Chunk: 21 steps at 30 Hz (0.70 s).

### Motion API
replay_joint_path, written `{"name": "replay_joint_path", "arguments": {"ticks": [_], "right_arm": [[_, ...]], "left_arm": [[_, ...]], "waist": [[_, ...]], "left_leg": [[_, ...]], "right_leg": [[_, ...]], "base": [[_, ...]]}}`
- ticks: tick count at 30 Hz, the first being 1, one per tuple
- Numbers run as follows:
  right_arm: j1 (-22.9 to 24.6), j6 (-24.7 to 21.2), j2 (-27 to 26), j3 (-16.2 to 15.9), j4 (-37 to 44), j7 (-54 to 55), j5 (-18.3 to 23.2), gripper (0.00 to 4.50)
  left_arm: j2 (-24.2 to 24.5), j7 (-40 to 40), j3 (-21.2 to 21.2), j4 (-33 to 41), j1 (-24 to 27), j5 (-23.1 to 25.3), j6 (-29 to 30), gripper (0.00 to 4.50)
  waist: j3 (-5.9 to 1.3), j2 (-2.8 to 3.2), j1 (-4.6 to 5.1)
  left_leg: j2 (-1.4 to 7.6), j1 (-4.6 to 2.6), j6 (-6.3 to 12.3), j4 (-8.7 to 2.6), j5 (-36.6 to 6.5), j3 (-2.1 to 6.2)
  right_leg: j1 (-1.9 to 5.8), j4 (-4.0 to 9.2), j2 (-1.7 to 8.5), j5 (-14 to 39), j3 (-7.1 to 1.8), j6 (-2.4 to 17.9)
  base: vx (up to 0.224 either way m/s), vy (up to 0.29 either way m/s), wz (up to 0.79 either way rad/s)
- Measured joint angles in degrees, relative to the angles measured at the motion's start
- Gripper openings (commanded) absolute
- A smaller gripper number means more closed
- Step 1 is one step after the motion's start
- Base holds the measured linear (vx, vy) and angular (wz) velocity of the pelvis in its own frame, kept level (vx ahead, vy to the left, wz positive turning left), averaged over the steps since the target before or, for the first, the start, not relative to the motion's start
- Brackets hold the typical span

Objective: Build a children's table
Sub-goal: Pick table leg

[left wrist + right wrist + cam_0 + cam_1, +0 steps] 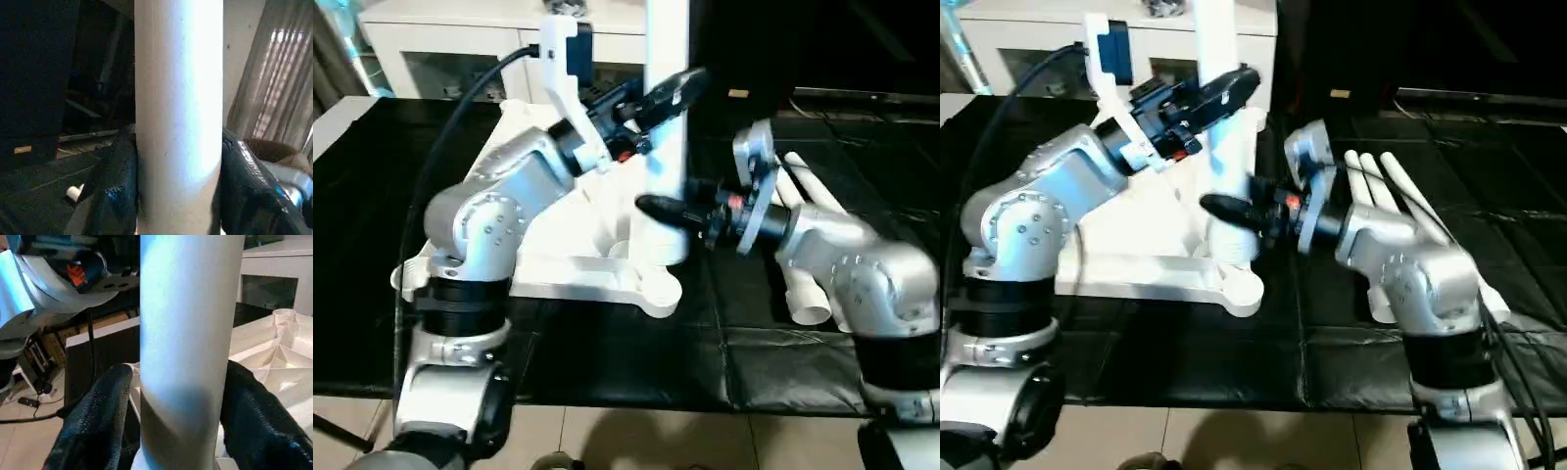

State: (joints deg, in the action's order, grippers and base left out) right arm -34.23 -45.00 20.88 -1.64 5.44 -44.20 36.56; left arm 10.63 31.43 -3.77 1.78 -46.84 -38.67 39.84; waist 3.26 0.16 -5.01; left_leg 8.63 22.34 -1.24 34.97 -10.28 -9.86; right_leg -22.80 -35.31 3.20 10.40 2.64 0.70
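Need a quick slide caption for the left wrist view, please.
Left hand with its black fingers either side of an upright white table leg.

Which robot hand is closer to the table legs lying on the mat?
Right. The right gripper is beside the spare legs; the left gripper is higher on the upright leg, farther away.

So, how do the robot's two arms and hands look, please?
Both arms are silver metal with rounded joints and black bands. Each hand, left hand and right hand, has two black glossy fingers and small red-orange marks near the wrist. A black cable runs along the left arm.
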Motion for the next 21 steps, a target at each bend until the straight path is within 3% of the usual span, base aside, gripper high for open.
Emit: {"name": "replay_joint_path", "arguments": {"ticks": [11, 21], "right_arm": [[-2.03, -5.64, 2.53, -0.87, -1.57, -5.06, 3.12, 3.15], [-2.1, -6.41, 2.86, -1.19, -2.34, -7.52, 3.67, 3.15]], "left_arm": [[1.72, 5.35, 0.24, 1.86, -1.04, -3.57, 2.48, 1.82], [2.04, 7.15, 0.27, 2.4, -1.04, -6.04, 4.4, 1.82]], "waist": [[0.0, 0.0, -0.09], [0.0, 0.0, -0.1]], "left_leg": [[0.0, 0.01, 0.0, 0.01, 0.0, 0.0], [0.0, 0.01, 0.01, 0.04, 0.01, 0.0]], "right_leg": [[-0.01, -0.01, 0.0, 0.0, 0.01, 0.0], [0.0, -0.04, 0.0, 0.0, 0.0, 0.01]], "base": [[0.0, 0.0, 0.0], [0.0, 0.0, 0.0]]}}
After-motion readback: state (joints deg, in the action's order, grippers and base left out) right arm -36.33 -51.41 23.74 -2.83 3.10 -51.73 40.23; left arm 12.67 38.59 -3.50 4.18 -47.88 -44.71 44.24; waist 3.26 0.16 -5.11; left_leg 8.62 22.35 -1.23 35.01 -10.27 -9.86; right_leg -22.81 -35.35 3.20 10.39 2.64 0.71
